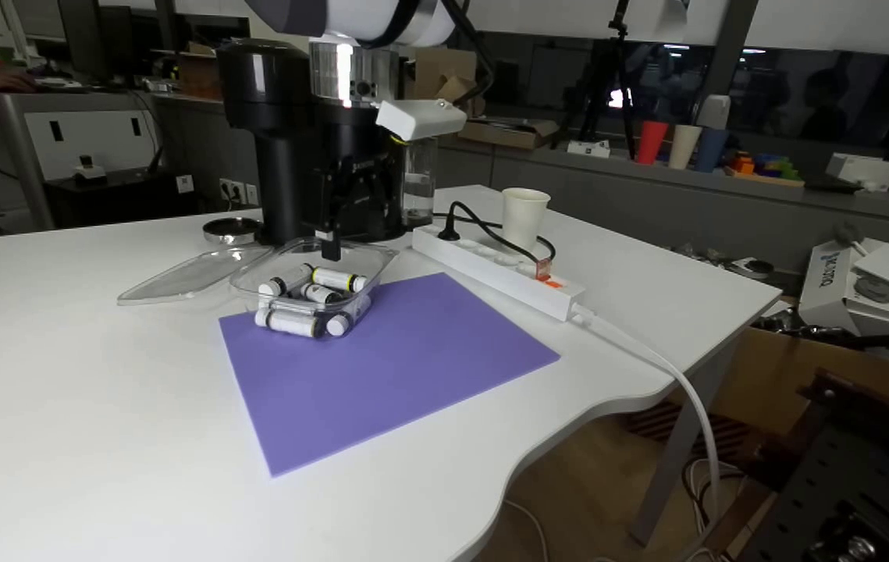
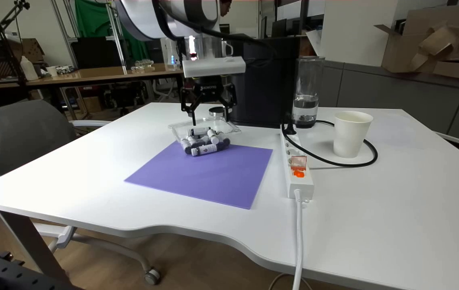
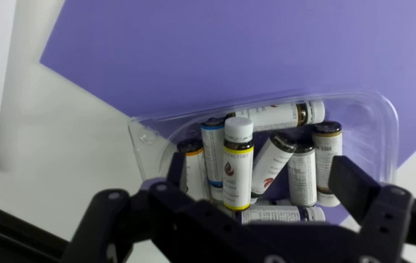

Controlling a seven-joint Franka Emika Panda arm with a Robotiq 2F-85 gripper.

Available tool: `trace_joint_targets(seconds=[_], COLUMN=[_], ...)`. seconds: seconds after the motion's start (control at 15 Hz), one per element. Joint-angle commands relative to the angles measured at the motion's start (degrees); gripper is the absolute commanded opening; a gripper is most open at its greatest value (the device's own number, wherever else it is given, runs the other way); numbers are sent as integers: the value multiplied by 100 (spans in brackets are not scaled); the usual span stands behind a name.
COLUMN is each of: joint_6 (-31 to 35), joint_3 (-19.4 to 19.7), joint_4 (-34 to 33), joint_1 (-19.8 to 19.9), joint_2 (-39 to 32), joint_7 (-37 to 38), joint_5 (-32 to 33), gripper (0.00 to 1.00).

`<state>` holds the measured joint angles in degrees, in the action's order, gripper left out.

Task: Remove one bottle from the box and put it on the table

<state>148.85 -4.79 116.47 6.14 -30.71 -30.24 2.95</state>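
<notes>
A clear plastic box point(image 1: 378, 261) stands partly on the purple mat; it also shows in the exterior view point(image 2: 176, 132) and in the wrist view point(image 3: 390, 124). Several small bottles with white labels, white caps and dark glass ends lie jumbled inside. A yellow-banded bottle point(image 3: 237, 175) lies on top of others, left of the middle between my fingers; it also shows in an exterior view point(image 1: 332, 279). My gripper point(image 2: 210, 120) is open and empty, pointing down over the box, fingertips above the bottles. The fingers point(image 3: 258, 168) partly cover the lower bottles. The white table point(image 1: 101, 390) carries everything.
The purple mat point(image 1: 389, 375) lies in front of the box. A clear lid point(image 1: 194, 275) and a round metal tin point(image 1: 232, 229) lie beside it. A white power strip point(image 1: 499, 269) with cables, a white cup point(image 2: 350, 133) and a tall glass point(image 2: 306, 96) stand near the arm.
</notes>
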Motion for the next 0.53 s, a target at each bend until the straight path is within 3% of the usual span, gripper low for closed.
trace_joint_targets(seconds=[0.0,0.47], joint_6=[-42,150], joint_3=[234,331], joint_4=[-156,-635], joint_1=[-243,-437], joint_2=[-183,-786], joint_7=[413,606], joint_5=[487,881], gripper=[100,100])
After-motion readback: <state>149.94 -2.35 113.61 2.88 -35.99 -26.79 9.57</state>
